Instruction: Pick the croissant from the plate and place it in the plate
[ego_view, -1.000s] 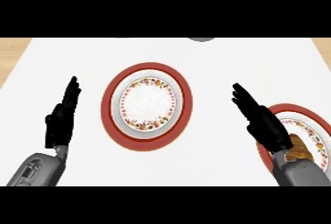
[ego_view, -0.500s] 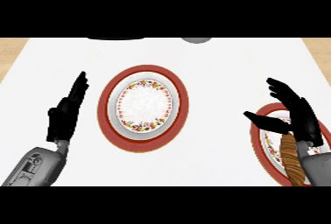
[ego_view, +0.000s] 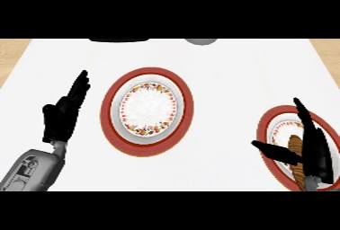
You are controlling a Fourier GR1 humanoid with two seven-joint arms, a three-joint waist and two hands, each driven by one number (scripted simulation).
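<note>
the croissant (ego_view: 297,157) lies on the plate at the right (ego_view: 267,134), near the right edge of the desk (ego_view: 219,58). its long side runs from far to near. the right hand (ego_view: 312,150) is right over it, much nearer than the left hand (ego_view: 63,117). its fingers (ego_view: 306,123) are straight and apart from the thumb, one on each side of the croissant, not closed on it yet. the left hand rests open at the left. the plate in the middle (ego_view: 109,117) waits with nothing on it.

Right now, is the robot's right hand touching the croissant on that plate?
Cannot tell. In the head view the right hand lies across the croissant, fingers straight, thumb spread; looking down, overlap cannot be told from contact.
</note>
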